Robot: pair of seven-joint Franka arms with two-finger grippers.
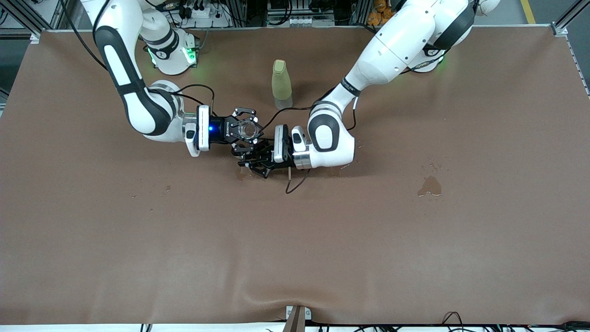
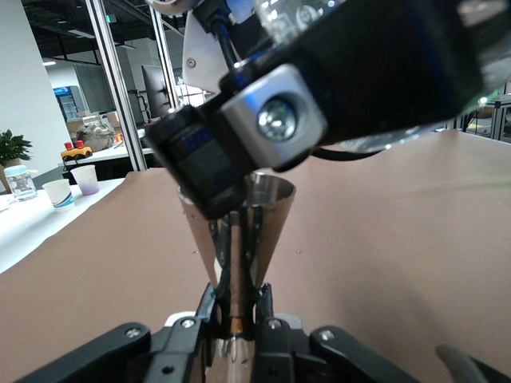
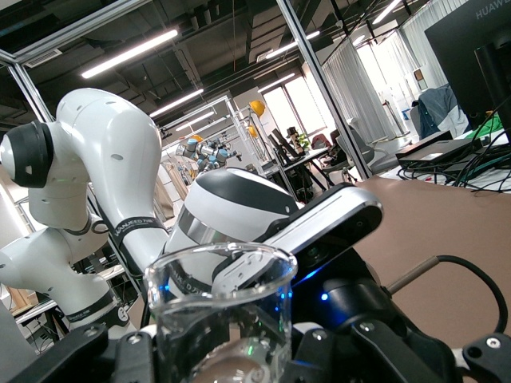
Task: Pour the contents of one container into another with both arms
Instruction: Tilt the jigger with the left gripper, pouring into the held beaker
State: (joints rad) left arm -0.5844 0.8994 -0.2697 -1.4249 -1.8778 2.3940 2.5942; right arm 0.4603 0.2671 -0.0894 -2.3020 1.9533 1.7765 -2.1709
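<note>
My right gripper [image 1: 245, 131] is shut on the small clear tumbler [image 1: 248, 131], holding it upright by its sides over the middle of the table. In the right wrist view the tumbler [image 3: 221, 297] fills the space between the fingers of the right gripper [image 3: 223, 347]. Just beside and below it, my left gripper [image 1: 251, 161] is shut on the thin stem of the cone-shaped stemmed glass [image 2: 270, 217]. The left gripper [image 2: 237, 317] holds that glass upright. In the front view the stemmed glass is hidden among the two grippers.
A tall yellow-green bottle [image 1: 281, 79] stands upright between the two arm bases, farther from the front camera than the grippers. A wet patch [image 1: 430, 186] lies toward the left arm's end of the table. A loose cable loop [image 1: 295, 184] hangs under the left wrist.
</note>
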